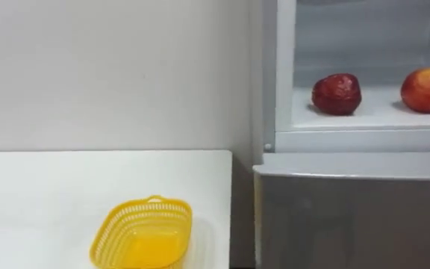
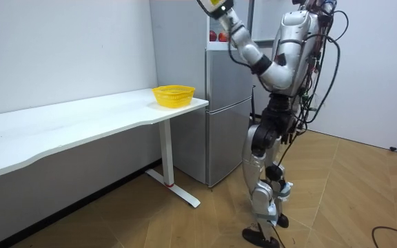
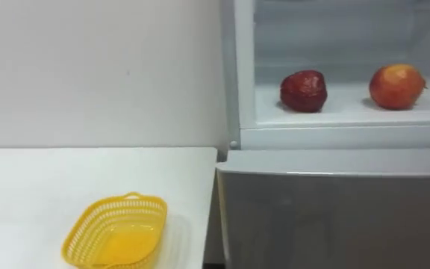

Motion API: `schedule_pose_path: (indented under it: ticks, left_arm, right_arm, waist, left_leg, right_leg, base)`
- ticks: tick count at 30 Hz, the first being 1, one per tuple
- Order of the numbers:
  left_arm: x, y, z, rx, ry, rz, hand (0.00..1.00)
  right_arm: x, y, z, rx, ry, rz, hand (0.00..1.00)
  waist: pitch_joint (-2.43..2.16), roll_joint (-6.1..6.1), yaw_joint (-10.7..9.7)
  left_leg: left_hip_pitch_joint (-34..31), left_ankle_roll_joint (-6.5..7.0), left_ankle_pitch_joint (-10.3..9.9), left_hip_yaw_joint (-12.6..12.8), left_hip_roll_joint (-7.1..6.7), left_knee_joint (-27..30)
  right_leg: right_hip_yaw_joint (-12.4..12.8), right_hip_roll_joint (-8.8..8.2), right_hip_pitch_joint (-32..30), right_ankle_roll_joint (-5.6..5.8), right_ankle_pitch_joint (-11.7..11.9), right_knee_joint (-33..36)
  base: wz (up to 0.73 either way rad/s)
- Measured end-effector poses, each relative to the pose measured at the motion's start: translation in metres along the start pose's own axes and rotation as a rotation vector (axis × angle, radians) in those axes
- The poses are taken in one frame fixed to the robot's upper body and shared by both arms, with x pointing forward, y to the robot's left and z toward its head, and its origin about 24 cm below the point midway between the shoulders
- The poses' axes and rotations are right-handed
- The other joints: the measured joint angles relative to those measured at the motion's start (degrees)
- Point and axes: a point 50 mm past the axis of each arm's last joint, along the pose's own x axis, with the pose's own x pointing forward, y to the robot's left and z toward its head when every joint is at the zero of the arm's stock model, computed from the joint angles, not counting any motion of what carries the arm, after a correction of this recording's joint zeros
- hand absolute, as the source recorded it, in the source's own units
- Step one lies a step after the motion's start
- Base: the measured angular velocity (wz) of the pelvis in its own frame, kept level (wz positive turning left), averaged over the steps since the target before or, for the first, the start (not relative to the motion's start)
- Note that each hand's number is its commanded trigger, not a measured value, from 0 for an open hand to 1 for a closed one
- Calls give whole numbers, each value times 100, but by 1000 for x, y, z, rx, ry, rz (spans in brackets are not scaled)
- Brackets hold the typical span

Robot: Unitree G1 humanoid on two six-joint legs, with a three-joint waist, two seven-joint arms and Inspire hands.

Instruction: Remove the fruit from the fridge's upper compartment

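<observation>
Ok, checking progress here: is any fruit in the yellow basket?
No, the yellow basket is empty; the dark red fruit and the orange-red fruit sit on the fridge shelf.

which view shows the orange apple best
Right eye view: the orange apple sits whole on the fridge shelf. The left eye view cuts it at the edge; the room view gives a small red spot.

Plain white walls (image 2: 60, 48) under even, soft light. Along the back wall, a long white table (image 2: 67, 127) with a gently curved front edge, carried on a white leg (image 2: 165, 155) with a flat foot, and just beside its far end a tall silver-grey fridge (image 2: 226, 110) against the same wall. Underfoot, warm brown wood-plank floor (image 2: 185, 220) with a faint sheen.
</observation>
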Motion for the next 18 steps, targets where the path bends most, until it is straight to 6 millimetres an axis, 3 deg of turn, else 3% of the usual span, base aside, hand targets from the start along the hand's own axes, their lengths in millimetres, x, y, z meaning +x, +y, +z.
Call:
schedule_pose_path:
  ticks: [3, 6, 8, 9, 11, 12, 14, 18]
  left_arm:
    - [-12, 36, -29, 130, 143, 198, 0]
    - [-46, 69, -64, 274, 370, 319, 0]
    - [-91, 86, -94, 388, 609, 344, 0]
    - [-104, 89, -102, 410, 674, 345, 0]
    - [-157, 97, -126, 471, 921, 353, 0]
    - [-169, 98, -131, 486, 981, 346, 0]
    - [-215, 102, -143, 535, 1200, 320, 0]
    - [-269, 99, -150, 568, 1457, 207, 0]
  right_arm:
    - [0, -3, 4, 10, -14, -11, 0]
    - [0, -3, 6, -2, -12, -3, 0]
    - [0, -2, 6, 6, -2, 13, 0]
    - [1, -1, 6, -1, 0, 16, 0]
    - [1, 2, 6, -33, 11, 29, 0]
    - [1, 2, 6, -34, 15, 35, 0]
    - [1, 4, 9, -33, 22, 46, 0]
    - [1, 1, 14, -35, 12, 36, 0]
  waist:
    - [11, 40, -3]
    - [-17, 95, -5]
    - [-18, 89, -30]
    - [-19, 87, -30]
    - [-15, 6, -31]
    - [-14, -21, -10]
    - [-47, -103, -13]
    - [-42, -184, -18]
  left_leg:
    - [-44, 1, -15, -225, -20, -6]
    - [-53, 2, -13, -279, -40, -1]
    - [-66, 3, -13, -345, -47, 4]
    - [-71, 3, -13, -370, -50, 5]
    - [-126, 5, -15, -443, -57, 11]
    - [-131, 5, -14, -441, -58, 9]
    - [-139, 4, -14, -486, -69, 30]
    - [-161, 12, -24, -493, -78, 57]
  right_leg:
    - [-142, -11, 6, 3, -15, 8]
    - [-186, -22, 19, 2, -18, 16]
    - [-246, -54, 2, 6, -65, 82]
    - [-275, -63, 3, 7, -73, 84]
    - [-321, -87, -19, 12, -86, 73]
    - [-346, -90, -23, 12, -86, 68]
    - [-389, -81, 11, 9, -84, 67]
    - [-354, -74, 11, 9, -84, 69]
  base:
    - [23]
    - [8]
    - [12]
    - [18]
    - [15]
    - [10]
    - [7]
    - [1]
